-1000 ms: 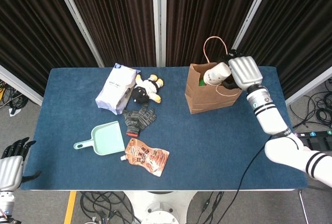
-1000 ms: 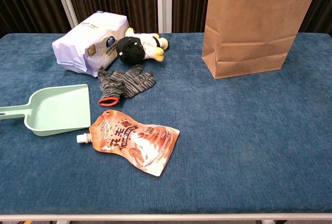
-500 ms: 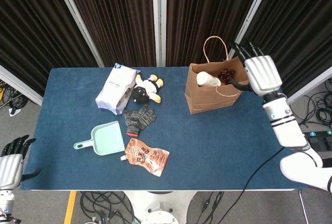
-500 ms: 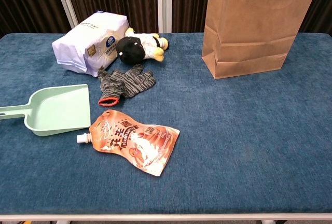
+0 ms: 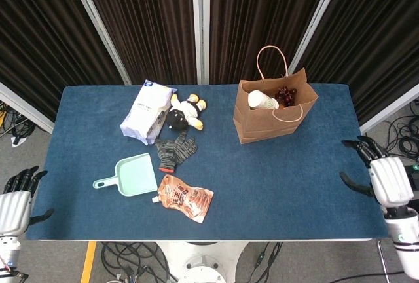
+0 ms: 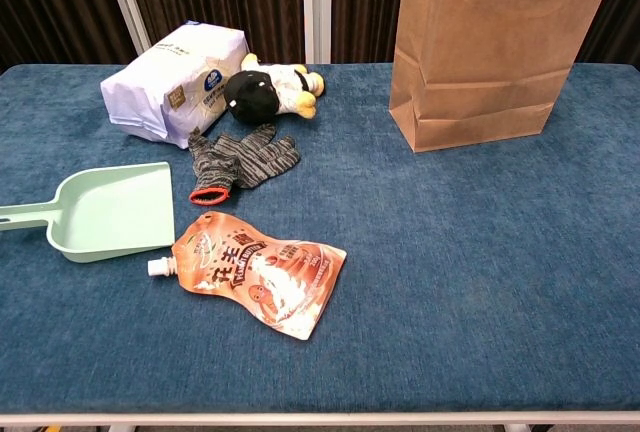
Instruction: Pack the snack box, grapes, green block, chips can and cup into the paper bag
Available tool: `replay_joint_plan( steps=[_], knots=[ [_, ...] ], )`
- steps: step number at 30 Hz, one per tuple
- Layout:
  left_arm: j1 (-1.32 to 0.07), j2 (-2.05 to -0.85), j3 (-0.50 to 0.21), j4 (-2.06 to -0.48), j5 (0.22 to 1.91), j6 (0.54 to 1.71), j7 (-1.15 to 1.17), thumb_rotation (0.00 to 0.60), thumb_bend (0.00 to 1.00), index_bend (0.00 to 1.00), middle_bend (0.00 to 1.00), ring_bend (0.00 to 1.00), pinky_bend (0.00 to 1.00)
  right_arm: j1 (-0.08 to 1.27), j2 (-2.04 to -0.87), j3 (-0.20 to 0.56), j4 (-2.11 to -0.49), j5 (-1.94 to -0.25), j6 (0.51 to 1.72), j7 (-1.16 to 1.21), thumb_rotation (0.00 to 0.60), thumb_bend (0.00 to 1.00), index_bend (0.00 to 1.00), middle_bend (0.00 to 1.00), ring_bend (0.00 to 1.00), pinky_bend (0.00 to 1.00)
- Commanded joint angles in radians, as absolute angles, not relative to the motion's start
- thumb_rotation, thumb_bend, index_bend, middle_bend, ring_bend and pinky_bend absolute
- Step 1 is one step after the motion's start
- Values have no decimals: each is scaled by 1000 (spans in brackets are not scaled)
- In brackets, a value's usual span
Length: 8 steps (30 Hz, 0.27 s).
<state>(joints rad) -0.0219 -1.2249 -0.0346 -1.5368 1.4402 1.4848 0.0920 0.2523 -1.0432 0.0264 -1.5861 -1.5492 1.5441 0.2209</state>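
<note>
The brown paper bag point(image 5: 272, 118) point(image 6: 480, 52) stands upright at the back right of the blue table. Inside its open top I see a white cup point(image 5: 261, 101) and dark grapes point(image 5: 285, 95); the rest of its contents are hidden. My right hand point(image 5: 385, 179) hangs off the table's right edge, fingers spread, holding nothing. My left hand point(image 5: 14, 201) sits off the table's left front corner, fingers apart and empty. Neither hand appears in the chest view.
A white tissue pack point(image 5: 148, 111), a plush toy point(image 5: 185, 112), a striped glove point(image 5: 175, 148), a mint dustpan point(image 5: 134, 175) and an orange pouch point(image 5: 185, 197) lie on the left half of the table point(image 5: 281, 185).
My right hand let the cup go into the bag, then withdrew from above the bag to beyond the table's right edge. The left hand stayed put.
</note>
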Motion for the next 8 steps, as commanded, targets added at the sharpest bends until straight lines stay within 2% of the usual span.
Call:
replay_joint_plan(
  steps=[1,3,8],
  knots=[
    [-21,-1230,-39,-1537,1447,1500,103,600,45,238,203,121,152,192,-1081,-33,-1547,-1588,1569,251,600,174,73,162,20,206],
    [-19,-1240,-47,-1529,1456,1524,114,600,44,238,203,121,152,172,-1088,-49,-1541,-1601,1575,267,600,176,10,106,0,137],
    [-17,-1250,-52,-1518,1477,1557,124,600,44,237,203,121,152,140,-1113,-49,-1523,-1624,1614,260,600,176,0,86,0,104]
  ],
)
